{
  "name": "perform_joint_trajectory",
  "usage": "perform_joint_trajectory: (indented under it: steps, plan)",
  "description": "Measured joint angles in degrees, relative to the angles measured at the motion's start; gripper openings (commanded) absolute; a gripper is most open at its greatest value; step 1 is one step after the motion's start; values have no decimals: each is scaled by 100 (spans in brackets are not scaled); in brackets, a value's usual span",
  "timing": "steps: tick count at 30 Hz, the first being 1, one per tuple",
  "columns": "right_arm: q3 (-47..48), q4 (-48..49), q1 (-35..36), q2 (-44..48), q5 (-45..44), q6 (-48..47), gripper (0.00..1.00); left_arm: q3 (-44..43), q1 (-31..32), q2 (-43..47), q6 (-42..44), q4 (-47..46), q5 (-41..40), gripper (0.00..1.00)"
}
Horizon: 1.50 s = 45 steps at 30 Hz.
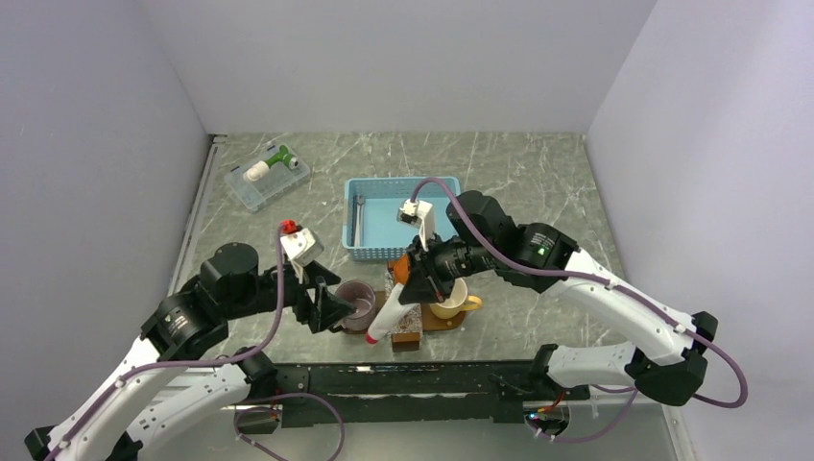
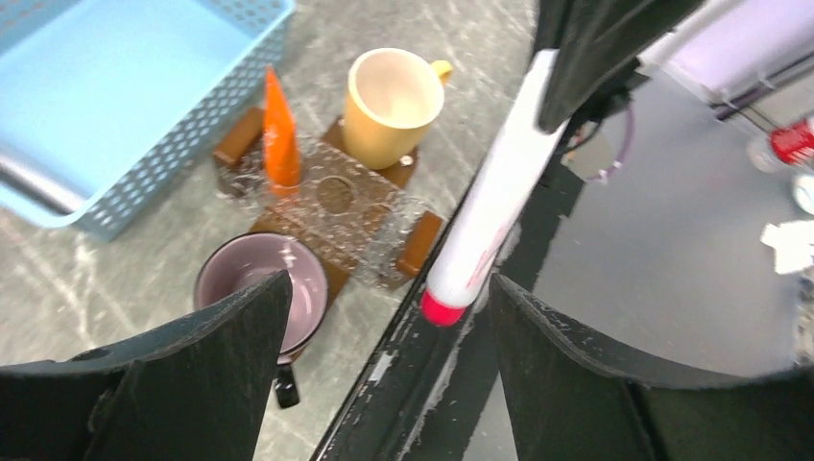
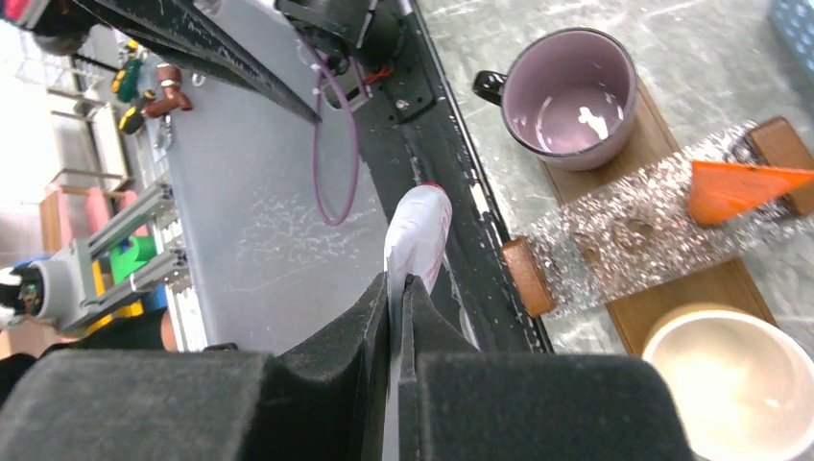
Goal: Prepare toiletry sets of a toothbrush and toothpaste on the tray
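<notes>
My right gripper (image 3: pixel 395 283) is shut on the flat end of a white tube (image 3: pixel 418 230) with a red cap. The tube (image 1: pixel 387 315) hangs slanting down over the table's near edge, cap lowest. My left gripper (image 2: pixel 389 283) stands open just left of it; the cap (image 2: pixel 443 307) shows between the spread fingers without touching either. The orange toothpaste (image 2: pixel 279 130) stands upright on the dark-brown tray (image 3: pixel 691 298), in a clear glittery rack (image 2: pixel 336 197). A toothbrush does not show in these views.
A purple mug (image 1: pixel 358 303) and a yellow cup (image 1: pixel 449 298) stand on the tray. Behind it is a light-blue basket (image 1: pixel 403 181) with a slim dark item (image 1: pixel 355 219) along its left wall. A clear box (image 1: pixel 267 178) sits at the back left.
</notes>
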<state>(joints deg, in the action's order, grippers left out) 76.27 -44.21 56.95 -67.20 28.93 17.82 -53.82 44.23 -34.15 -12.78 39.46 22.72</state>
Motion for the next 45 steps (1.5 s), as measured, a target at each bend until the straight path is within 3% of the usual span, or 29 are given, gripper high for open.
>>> perform_joint_trajectory:
  steps: [6,20,45]
  plan:
    - [446,-713,0,15,-695,-181,0,9,0,321,-15,162,-975,99]
    - [835,-1513,74,-417,-1823,-267,0,625,0,1038,-72,173,-2398,99]
    - [1209,-1628,929,-1231,-3746,-232,0,710,0,1226,-151,190,-2673,99]
